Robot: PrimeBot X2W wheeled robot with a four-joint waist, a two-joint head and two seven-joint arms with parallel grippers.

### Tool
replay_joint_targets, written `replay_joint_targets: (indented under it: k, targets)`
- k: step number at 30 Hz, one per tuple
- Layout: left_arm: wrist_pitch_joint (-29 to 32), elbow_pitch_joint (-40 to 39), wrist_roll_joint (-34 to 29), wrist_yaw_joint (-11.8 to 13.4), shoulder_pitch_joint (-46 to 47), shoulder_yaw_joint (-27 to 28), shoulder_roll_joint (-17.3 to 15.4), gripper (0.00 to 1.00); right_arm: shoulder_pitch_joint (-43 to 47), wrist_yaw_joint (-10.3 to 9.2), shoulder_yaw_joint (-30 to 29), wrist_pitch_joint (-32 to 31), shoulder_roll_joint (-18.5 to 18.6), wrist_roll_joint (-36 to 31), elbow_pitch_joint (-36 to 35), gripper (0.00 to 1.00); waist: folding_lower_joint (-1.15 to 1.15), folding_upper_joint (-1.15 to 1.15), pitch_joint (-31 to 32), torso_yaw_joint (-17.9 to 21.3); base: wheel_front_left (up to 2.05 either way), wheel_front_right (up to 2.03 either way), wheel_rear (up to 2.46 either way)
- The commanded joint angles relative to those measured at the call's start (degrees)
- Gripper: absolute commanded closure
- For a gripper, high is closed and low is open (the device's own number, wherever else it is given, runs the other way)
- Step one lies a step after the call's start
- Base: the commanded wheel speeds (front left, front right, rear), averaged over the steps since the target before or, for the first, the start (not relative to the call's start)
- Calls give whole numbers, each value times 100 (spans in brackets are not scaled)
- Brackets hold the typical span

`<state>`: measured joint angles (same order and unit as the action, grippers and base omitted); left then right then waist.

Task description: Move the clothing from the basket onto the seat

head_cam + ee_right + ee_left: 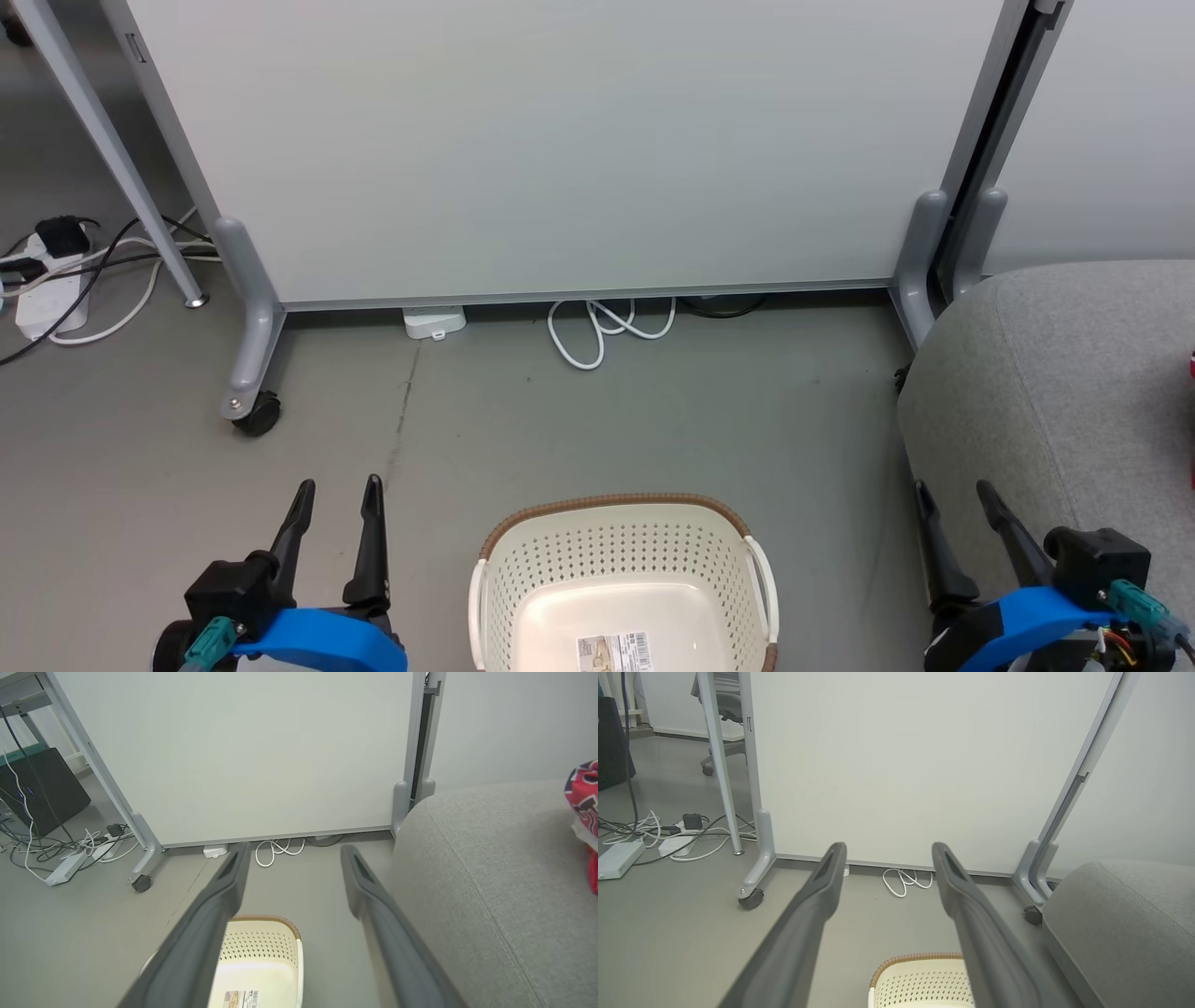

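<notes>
The cream perforated basket (624, 569) with a brown rim stands on the floor at the bottom centre, holding nothing but a barcode label on its floor. Red clothing (584, 802) with white and dark lettering lies on the grey seat (1055, 392) at the right; a red sliver (1192, 364) shows at the head view's right edge. My left gripper (338, 487) is open, left of the basket, with nothing between its fingers. Also open and holding nothing, my right gripper (952, 490) stands right of the basket, in front of the seat. The basket's rim (920, 959) and the seat (1125, 924) show past the left fingers.
A large pale partition panel (560, 140) on wheeled grey feet (252, 373) stands behind the basket. White cable loops (607, 327) and a small white box (434, 322) lie at its base. A power strip and cables (47, 280) lie at the far left.
</notes>
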<state>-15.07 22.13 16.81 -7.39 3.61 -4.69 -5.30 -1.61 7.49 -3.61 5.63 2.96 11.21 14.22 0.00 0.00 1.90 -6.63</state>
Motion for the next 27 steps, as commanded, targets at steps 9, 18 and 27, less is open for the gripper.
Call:
replay_joint_targets:
  k: [9,18,27]
  targets:
    - [-14,-12,68,-13,-15,-76,-26,0,34,1,91,54,-12,97,110,0,0,0,-3,38,0,0,0]
    - [44,390,49,0,-368,-102,68,100,140,0,98,-12,-30,115,530,100,0,0,-4,44,0,0,0]
    - [48,820,56,0,-684,-124,135,100,310,0,121,-11,-66,130,974,100,0,0,-5,54,0,0,0]
